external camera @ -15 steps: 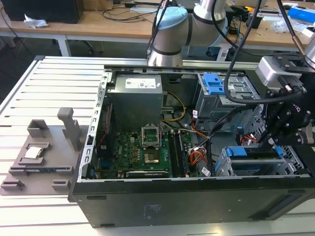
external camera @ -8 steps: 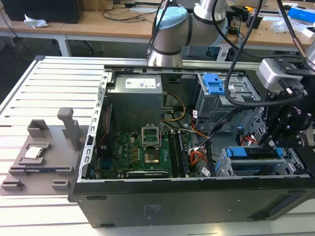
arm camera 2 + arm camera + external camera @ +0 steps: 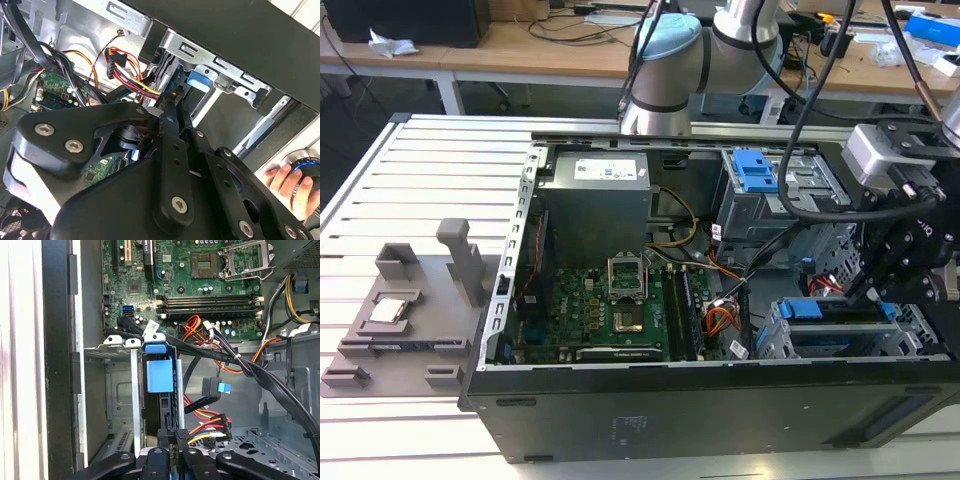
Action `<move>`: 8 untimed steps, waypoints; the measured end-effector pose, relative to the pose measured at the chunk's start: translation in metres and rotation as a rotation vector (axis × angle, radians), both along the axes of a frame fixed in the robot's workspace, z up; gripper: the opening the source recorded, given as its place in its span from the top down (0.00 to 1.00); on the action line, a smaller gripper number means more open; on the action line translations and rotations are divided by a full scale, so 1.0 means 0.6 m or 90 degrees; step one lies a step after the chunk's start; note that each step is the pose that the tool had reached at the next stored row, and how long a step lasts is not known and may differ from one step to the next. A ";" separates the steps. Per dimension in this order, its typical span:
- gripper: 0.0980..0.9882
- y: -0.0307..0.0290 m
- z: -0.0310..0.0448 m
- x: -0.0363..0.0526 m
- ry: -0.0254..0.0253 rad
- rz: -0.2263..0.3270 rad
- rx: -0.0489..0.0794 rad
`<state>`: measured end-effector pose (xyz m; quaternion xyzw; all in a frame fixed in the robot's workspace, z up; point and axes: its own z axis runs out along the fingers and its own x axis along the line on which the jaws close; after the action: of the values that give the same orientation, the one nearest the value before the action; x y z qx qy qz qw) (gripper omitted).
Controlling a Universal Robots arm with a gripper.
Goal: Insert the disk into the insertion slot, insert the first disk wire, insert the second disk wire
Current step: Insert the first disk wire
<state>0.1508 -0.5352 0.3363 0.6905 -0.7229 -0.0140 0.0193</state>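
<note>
- Disk (image 3: 160, 374), in its blue carrier, sits in the insertion slot (image 3: 119, 390) of the grey drive cage. That's the front corner of the PC case (image 3: 650, 420), at the exterior view's right. It looks mostly in; I can't tell if it's fully seated.
- Gripper (image 3: 172, 438): the jaws are nearly together and look pinched on the disk's thin exposed edge, with nothing else in them.
- Risk 1: if you push off-axis, the carrier rails will likely bind in the cage. A skewed grip on that thin edge would cause it, and the fingers (image 3: 163, 440) could slip off.
- Risk 2: the black cable bundle (image 3: 240, 365) crosses the carrier's tab end, and the red-yellow-black power connector (image 3: 220, 421) hangs just beside the gripper. Either could snag or get trapped against the cage.
- Risk 3: the black data connector with a blue tab (image 3: 212, 387) lies loose near the disk and is easy to knock away.
- Pose: your arm reaches across the open case from the far side. The wrist is low over the cage, with the gripper pointing down into it near the case wall, so there's little room to tilt.
- A hand (image 3: 287, 182) is outside the case by a round blue-lit knob (image 3: 305, 167).
</note>
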 end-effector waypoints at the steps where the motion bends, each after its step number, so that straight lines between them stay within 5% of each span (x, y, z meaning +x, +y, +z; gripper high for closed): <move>1: 0.92 -0.0001 0.000 0.000 0.0000 0.000 0.000; 8: 0.84 0.0000 0.000 0.000 0.0000 0.000 0.000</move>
<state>0.1508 -0.5352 0.3366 0.6905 -0.7230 -0.0140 0.0192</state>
